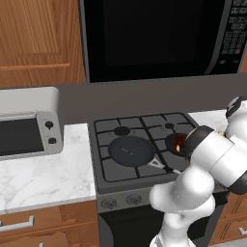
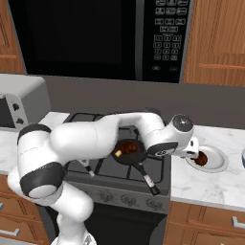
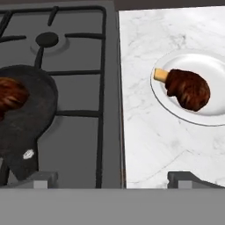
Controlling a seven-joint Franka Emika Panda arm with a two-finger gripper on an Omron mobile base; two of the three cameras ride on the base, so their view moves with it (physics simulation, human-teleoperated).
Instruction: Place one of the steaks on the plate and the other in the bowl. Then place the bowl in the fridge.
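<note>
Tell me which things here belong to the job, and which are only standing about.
For the job:
- drumstick on the plate
- plate
- drumstick in the pan
- pincer, open, holding nothing

Only standing about:
- frying pan
- stove
- microwave
- toaster oven

Glossy white plate (image 3: 176, 110), marble counter (image 3: 145, 140)
</note>
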